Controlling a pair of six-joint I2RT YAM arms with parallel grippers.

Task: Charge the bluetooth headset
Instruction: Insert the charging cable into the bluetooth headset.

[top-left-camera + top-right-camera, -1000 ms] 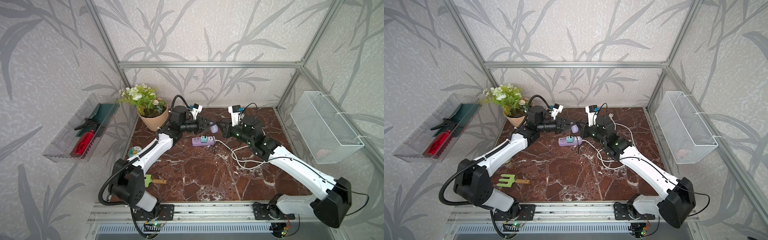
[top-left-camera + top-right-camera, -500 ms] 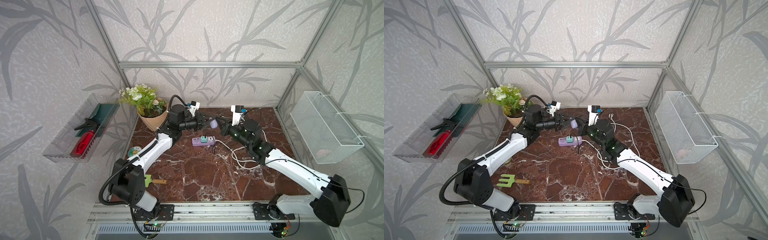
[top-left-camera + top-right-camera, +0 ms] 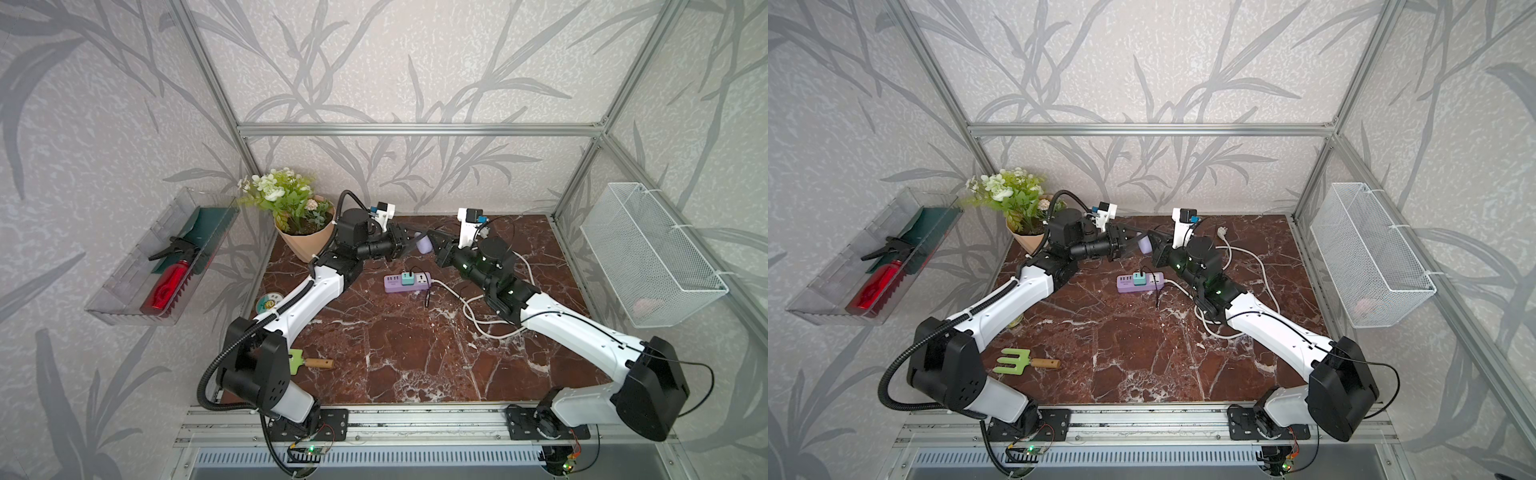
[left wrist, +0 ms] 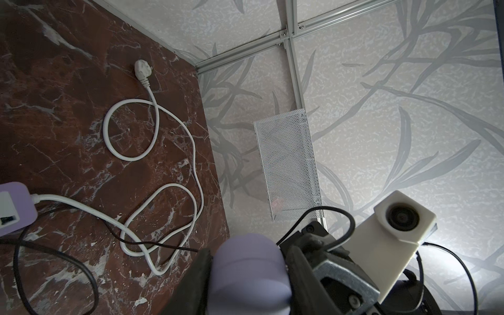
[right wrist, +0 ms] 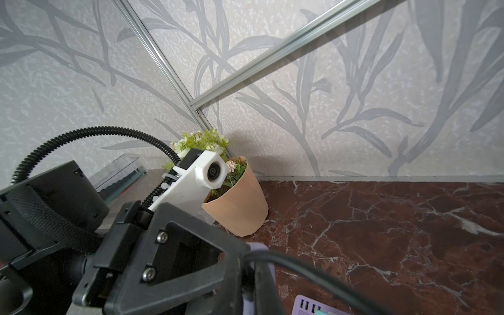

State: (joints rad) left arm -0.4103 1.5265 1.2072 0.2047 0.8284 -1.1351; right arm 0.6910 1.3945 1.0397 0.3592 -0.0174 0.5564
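The bluetooth headset (image 3: 424,246) (image 3: 1145,245) is a small pale-lavender oval case held in the air over the back of the table. My left gripper (image 3: 417,245) (image 4: 249,278) is shut on it, one black finger on each side of the headset (image 4: 251,272). My right gripper (image 3: 434,246) (image 5: 259,286) faces it tip to tip and is shut on a thin black cable (image 5: 313,275), right against the case (image 5: 268,270). The contact point itself is hidden. Below them lies the purple power strip (image 3: 407,281) with a teal adapter (image 3: 408,277) plugged in.
A white cord (image 3: 469,307) loops on the marble right of the strip, under my right arm. A potted plant (image 3: 305,241) stands back left. A green garden fork (image 3: 297,361) lies front left. A wire basket (image 3: 648,253) and a clear tray (image 3: 162,262) hang on the side walls.
My left gripper has raised the headset a little. My right gripper has risen and closed in until its tips meet the case.
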